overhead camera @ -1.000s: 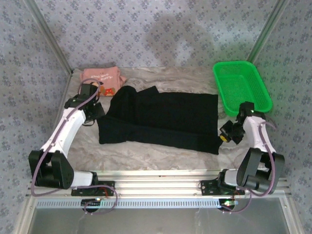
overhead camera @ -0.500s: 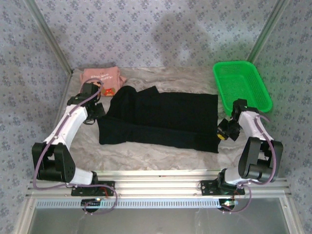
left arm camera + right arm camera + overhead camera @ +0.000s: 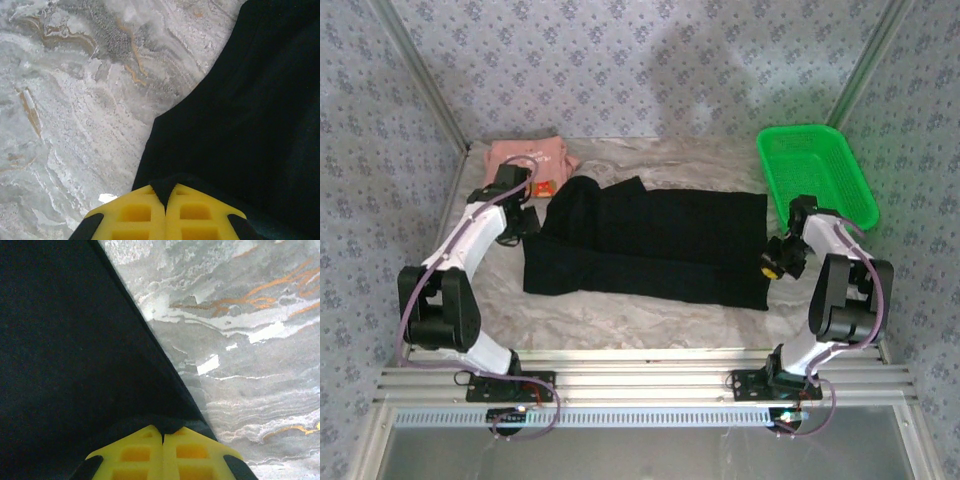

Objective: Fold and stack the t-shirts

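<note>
My left tool [image 3: 166, 192] and right tool [image 3: 162, 432] are pinched closed on opposite edges of the black shirt [image 3: 660, 240] lying across the worktop [image 3: 640, 312]. Either thin pinch could slip when I lift, skewing the fold.

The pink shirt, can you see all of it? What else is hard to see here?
- pink shirt, top view: the left arm covers its near edge, and the print is too small to make out.
- black shirt, both wrist views: cut off by the picture edges, and its folds vanish in the dark.
- yellow fingers, left wrist view: cut by the bottom edge; cloth hides the tips.
</note>
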Robot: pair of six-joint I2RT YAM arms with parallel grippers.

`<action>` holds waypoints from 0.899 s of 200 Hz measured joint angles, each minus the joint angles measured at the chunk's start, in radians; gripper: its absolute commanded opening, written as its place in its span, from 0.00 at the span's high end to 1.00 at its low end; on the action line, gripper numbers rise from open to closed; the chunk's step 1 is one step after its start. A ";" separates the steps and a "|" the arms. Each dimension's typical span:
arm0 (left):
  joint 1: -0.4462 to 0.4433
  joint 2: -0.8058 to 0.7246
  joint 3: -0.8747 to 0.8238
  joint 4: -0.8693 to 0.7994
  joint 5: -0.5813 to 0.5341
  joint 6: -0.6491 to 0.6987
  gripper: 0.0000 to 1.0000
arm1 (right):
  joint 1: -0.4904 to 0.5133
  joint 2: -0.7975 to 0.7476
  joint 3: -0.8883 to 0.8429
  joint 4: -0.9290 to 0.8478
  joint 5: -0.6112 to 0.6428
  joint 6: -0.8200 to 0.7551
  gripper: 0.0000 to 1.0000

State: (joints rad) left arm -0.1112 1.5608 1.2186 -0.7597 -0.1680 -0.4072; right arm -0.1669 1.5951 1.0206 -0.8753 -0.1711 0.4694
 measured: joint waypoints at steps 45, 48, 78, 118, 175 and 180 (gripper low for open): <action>0.000 0.055 0.032 0.007 0.011 0.007 1.00 | 0.004 0.058 0.010 0.020 0.009 -0.011 0.99; 0.000 0.059 0.034 0.008 0.013 0.007 1.00 | 0.004 0.062 0.011 0.021 0.010 -0.012 0.98; 0.000 0.092 0.043 0.015 0.026 0.007 1.00 | 0.006 0.087 0.024 0.027 0.012 -0.015 0.93; 0.002 0.135 0.069 0.044 0.080 0.006 0.43 | 0.006 0.138 0.097 0.027 0.023 -0.032 0.47; 0.129 -0.010 0.074 0.058 0.307 -0.132 0.18 | 0.006 -0.019 0.188 -0.026 -0.014 -0.075 0.18; 0.144 -0.043 0.056 0.053 0.321 -0.148 0.18 | 0.006 -0.054 0.187 -0.036 -0.024 -0.079 0.16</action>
State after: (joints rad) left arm 0.0326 1.5173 1.2747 -0.7063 0.1532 -0.5556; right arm -0.1608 1.5414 1.2076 -0.9112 -0.1951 0.3904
